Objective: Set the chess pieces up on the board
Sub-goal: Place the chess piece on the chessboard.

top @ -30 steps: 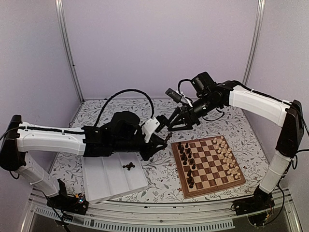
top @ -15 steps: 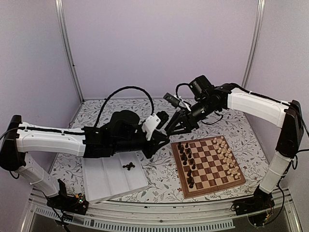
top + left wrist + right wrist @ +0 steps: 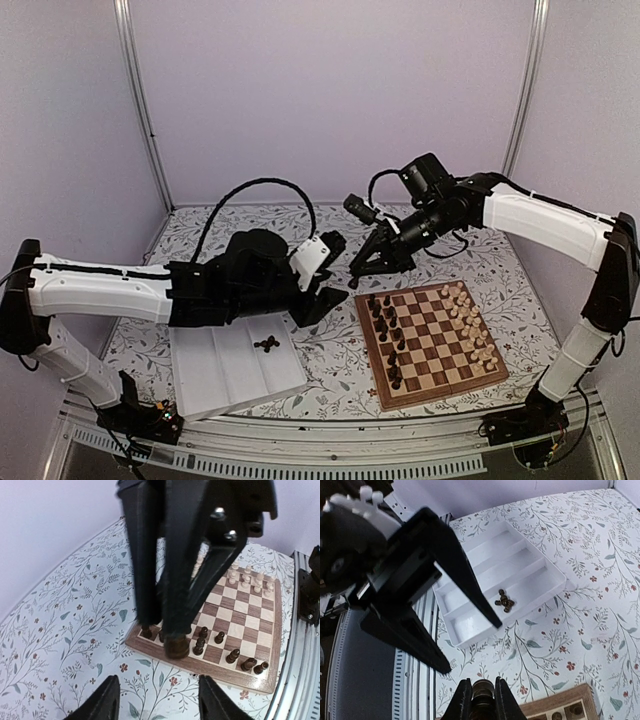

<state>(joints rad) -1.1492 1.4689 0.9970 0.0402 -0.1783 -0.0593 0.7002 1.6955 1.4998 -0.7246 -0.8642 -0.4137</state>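
Here we are seeing the right pincer [image 3: 481,684] clamping a dark chessman [image 3: 176,646] between its fingertips, holding it raised in the air near the far left corner of the board [image 3: 432,342]; whether it is hanging over the board's edge or just off it, we cannot tell. The left pincer [image 3: 158,687] is hovering just beside it with its two fingers spread apart and nothing between them, pointing toward the board from the tray side. On the board, the dark pieces [image 3: 388,335] are standing along the two files on its left side, while the cream pieces [image 3: 470,320] are lining the two files on its right side, and the middle squares are lying between them. To the left of the board, well apart from it, the white tray [image 3: 215,375] is sitting on the flower-patterned counter [image 3: 330,358], and a small cluster of loose dark chessmen [image 3: 505,601] is lying in one of its long compartments, close to the end nearer the board.
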